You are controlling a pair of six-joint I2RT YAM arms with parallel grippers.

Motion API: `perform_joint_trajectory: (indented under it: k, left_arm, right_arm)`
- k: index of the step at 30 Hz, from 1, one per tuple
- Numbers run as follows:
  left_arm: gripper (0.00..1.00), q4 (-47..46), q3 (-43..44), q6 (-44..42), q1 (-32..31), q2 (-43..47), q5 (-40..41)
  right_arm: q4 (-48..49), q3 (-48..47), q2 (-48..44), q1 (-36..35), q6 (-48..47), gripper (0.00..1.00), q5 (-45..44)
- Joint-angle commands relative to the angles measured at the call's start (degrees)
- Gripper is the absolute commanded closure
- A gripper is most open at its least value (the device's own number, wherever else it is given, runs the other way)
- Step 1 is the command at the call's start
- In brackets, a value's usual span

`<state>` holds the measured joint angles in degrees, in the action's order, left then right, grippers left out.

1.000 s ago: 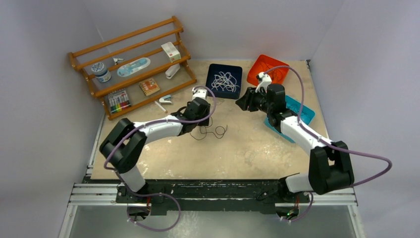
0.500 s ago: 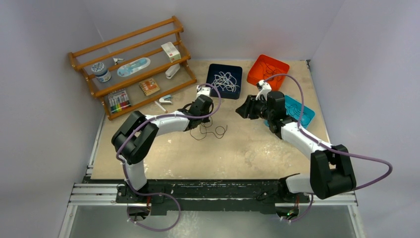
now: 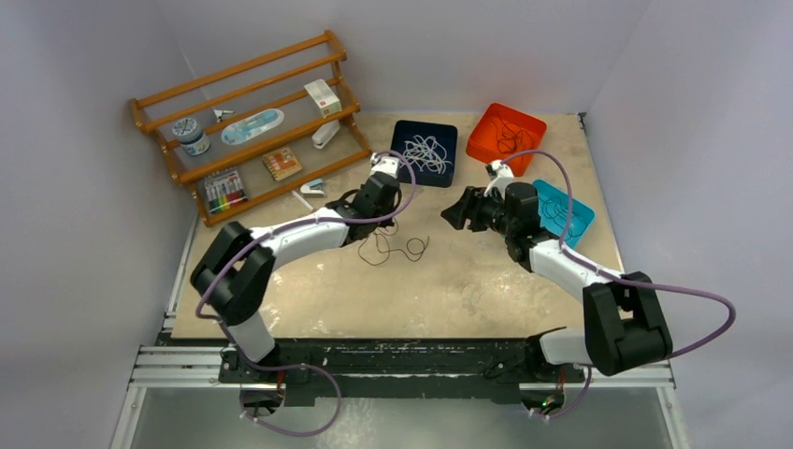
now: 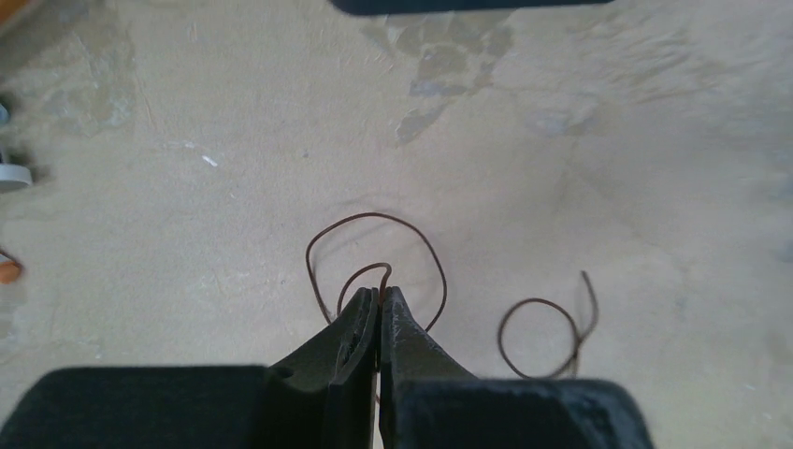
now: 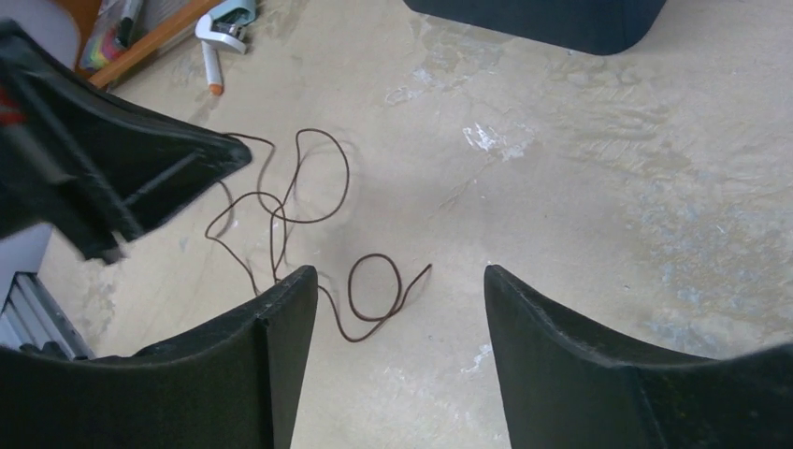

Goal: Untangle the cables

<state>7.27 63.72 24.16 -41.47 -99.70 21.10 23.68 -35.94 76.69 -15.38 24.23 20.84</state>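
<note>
Left gripper (image 4: 380, 297): clenched on a strand of the brown cable (image 4: 370, 216). I lose the strand where it slips between the fingertips.
Right gripper (image 5: 397, 273): spread wide, hanging over the counter (image 5: 580, 187).
Where it lies: loose loops mid-counter, slightly toward the left edge. In both wrist views my own gripper bodies cut off its nearer bends.
Far edge: blue tray (image 3: 396, 150) of white cables (image 3: 425, 152). Orange tray (image 3: 482, 126) by the far right corner, dark cable inside.

The cable (image 3: 395, 246) was dark brown, the bench (image 3: 486, 281) mottled tan. Near the far edge stood a navy tray (image 3: 425, 124) and an orange tray (image 3: 482, 134), and by the right edge a teal tray (image 3: 578, 217).
</note>
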Motion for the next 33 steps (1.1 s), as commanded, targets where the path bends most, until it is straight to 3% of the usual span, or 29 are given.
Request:
perform_joint_trajectory:
  k: [1, 11, 25, 33]
  left_arm:
    - [1.00, 0.5, 2.5, -1.7, -0.6, 9.4, -3.1]
    - [1.00, 3.1, 4.6, -2.5, -0.9, 19.6, -10.1]
    - [1.00, 5.8, 9.1, -2.8, -1.0, 22.9, -12.1]
    - [1.00, 6.4, 10.4, -2.3, -1.0, 23.8, -11.4]
  right_arm:
    - [11.1, 1.3, -2.4, -0.8, 2.5, 0.30, 4.2]
    - [23.7, -1.4, 1.1, -4.6, 4.3, 0.24, 11.8]
    - [33.4, -4.3, 7.3, -10.2, 8.6, 0.26, 11.3]
    - [41.5, 3.3, 0.3, -10.3, -5.9, 0.20, 8.6]
